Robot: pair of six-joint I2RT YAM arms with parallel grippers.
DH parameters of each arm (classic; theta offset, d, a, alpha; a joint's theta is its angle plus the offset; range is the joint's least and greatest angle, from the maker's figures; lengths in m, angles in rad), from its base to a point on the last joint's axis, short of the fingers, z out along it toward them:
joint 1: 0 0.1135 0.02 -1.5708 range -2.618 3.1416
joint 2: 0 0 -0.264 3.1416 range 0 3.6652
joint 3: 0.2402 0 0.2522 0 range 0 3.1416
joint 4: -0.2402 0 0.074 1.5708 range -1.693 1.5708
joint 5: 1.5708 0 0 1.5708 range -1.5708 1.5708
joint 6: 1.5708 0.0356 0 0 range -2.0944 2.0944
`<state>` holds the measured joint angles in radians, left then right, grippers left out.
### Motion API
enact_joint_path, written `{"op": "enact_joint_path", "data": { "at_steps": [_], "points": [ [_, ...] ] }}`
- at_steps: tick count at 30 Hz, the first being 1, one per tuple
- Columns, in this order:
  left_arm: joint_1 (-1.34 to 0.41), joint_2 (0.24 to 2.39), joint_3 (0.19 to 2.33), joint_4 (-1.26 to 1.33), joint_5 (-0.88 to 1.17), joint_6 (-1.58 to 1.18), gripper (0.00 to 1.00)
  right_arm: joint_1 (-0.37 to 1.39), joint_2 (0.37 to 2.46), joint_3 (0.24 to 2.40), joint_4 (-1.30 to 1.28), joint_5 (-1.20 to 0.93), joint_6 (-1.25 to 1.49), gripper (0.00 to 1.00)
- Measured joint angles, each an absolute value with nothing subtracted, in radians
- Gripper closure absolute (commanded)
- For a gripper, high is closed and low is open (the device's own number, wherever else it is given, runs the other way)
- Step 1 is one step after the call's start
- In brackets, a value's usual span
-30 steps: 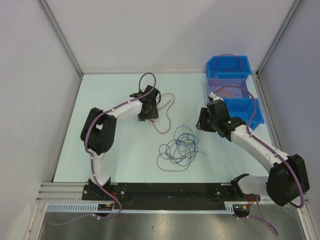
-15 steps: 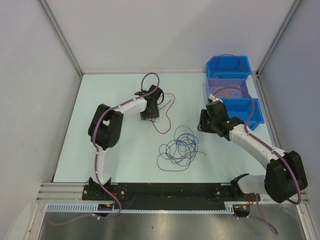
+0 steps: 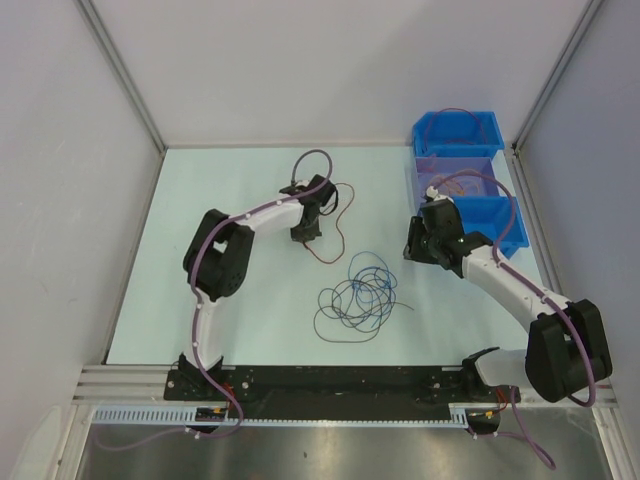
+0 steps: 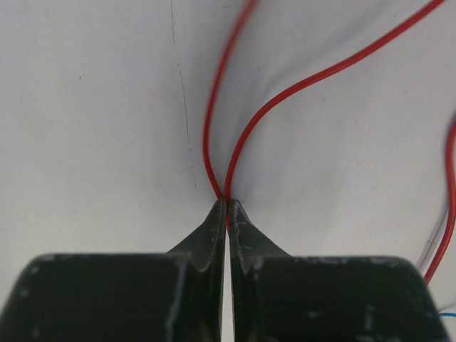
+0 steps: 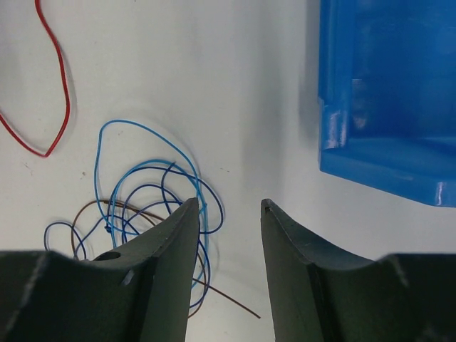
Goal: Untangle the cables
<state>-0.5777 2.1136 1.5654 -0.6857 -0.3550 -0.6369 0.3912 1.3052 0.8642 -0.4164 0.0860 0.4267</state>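
A red cable (image 3: 337,243) lies stretched out at the middle back of the table, apart from the others. My left gripper (image 3: 304,233) is shut on it. In the left wrist view two red strands (image 4: 285,92) rise from between the closed tips of the left gripper (image 4: 226,204). A tangle of blue and dark cables (image 3: 356,296) lies in loose loops at the table's centre. My right gripper (image 3: 411,246) hovers to the right of the tangle, open and holding nothing. In the right wrist view the blue loops (image 5: 142,187) lie beside the left finger of the right gripper (image 5: 228,206), and the red cable (image 5: 64,107) shows at upper left.
Blue bins (image 3: 459,131) stand in a row at the back right, the nearest (image 3: 512,236) just behind my right arm; its corner (image 5: 388,92) shows in the right wrist view. Grey walls enclose the table on three sides.
The left gripper has closed on the red cable and moved slightly down. The right gripper has edged a little to the right.
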Motion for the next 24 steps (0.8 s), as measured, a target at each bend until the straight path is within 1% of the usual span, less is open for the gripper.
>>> {"op": "enact_joint_path", "data": {
  "at_steps": [6,13,18,24],
  "points": [
    [-0.580,2.093,1.526,-0.647,-0.364,-0.627,1.00,0.375,1.305,0.864,-0.417,0.085,0.424,0.55],
    [-0.580,2.017,1.427,-0.611,-0.362,-0.616,1.00,0.371,1.301,0.864,-0.417,0.047,0.427,0.55],
    [-0.581,1.909,1.397,-0.623,-0.355,-0.587,1.00,0.373,1.271,0.863,-0.395,-0.079,0.444,0.49],
    [-0.598,1.703,1.396,-0.620,-0.366,-0.533,1.00,0.395,1.250,0.862,-0.289,-0.278,0.502,0.43]
  ]
}}
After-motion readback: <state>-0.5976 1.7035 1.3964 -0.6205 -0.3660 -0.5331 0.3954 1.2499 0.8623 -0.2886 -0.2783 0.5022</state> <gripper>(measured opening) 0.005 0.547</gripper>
